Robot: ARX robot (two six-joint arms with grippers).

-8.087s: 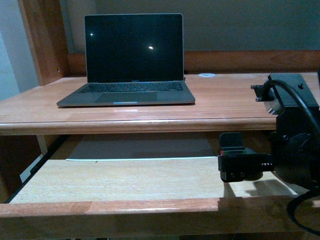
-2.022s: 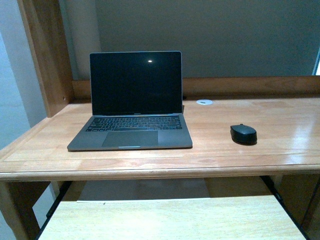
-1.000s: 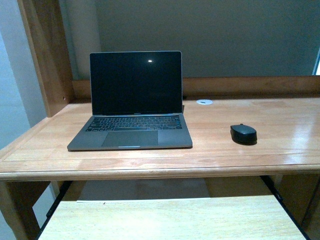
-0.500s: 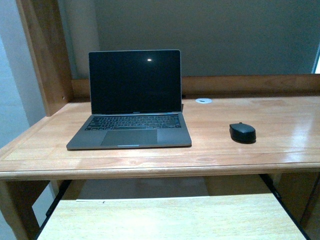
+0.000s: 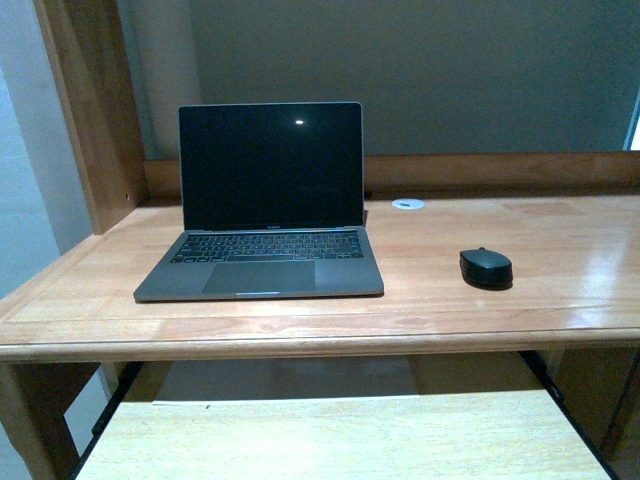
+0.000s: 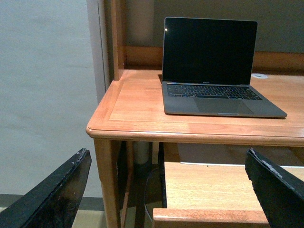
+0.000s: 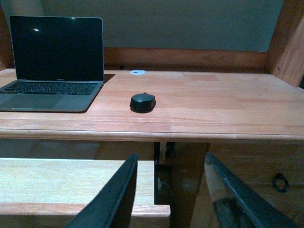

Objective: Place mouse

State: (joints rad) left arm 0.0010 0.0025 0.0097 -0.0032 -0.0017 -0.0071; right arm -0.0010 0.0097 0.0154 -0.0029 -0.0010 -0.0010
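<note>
The mouse (image 5: 486,267) lay on the desk (image 5: 440,300) right of the laptop (image 5: 264,205), as before; both claws, left (image 6: 161,199) and right (image 7: 173,190), gaped empty.

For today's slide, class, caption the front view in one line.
Black mouse resting on the wooden desk, right of an open laptop with a dark screen.

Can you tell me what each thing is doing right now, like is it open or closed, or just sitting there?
laptop: lid open, screen dark, on the desk.
mouse: resting on the desk, right of the laptop, nothing holding it.
pull-out shelf: pulled out under the desk.
left gripper: open, holding nothing.
right gripper: open, holding nothing.
</note>
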